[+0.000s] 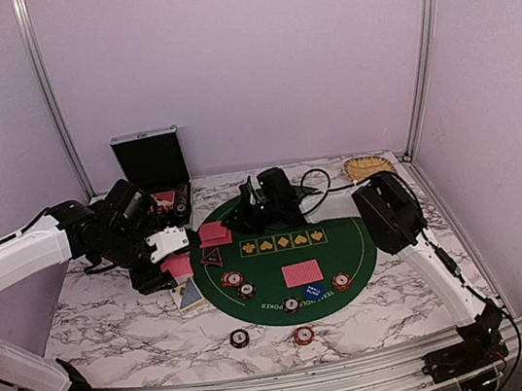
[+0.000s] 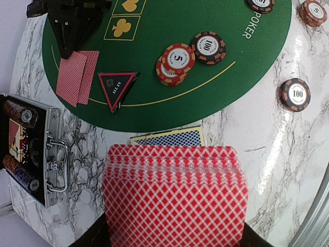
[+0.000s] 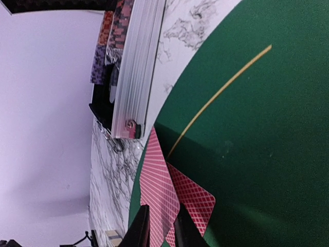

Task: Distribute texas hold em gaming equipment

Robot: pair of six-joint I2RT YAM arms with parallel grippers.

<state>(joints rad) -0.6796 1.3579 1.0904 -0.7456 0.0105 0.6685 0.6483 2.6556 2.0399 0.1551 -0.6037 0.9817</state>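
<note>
My left gripper (image 2: 175,243) is shut on a fanned deck of red-backed cards (image 2: 175,195), held over the marble left of the green mat (image 1: 351,241); its fingers are mostly hidden behind the deck (image 1: 176,265). My right gripper (image 3: 161,232) reaches to the mat's far-left part (image 1: 243,220). Its fingers (image 3: 142,229) stand slightly apart around the near edge of a tilted red card (image 3: 157,185), which overlaps a second card (image 3: 198,200) flat on the felt. From the left wrist both cards (image 2: 77,77) appear beside the dark triangular marker (image 2: 118,87).
Poker chips lie on the mat (image 2: 176,60) (image 2: 208,47) and on the marble (image 2: 295,94) (image 1: 303,335). A blue-backed pack (image 2: 167,138) lies under the deck. A card pair (image 1: 302,273) and a blue button (image 1: 313,292) are on the mat. The open case (image 1: 151,163) and a basket (image 1: 371,167) stand behind.
</note>
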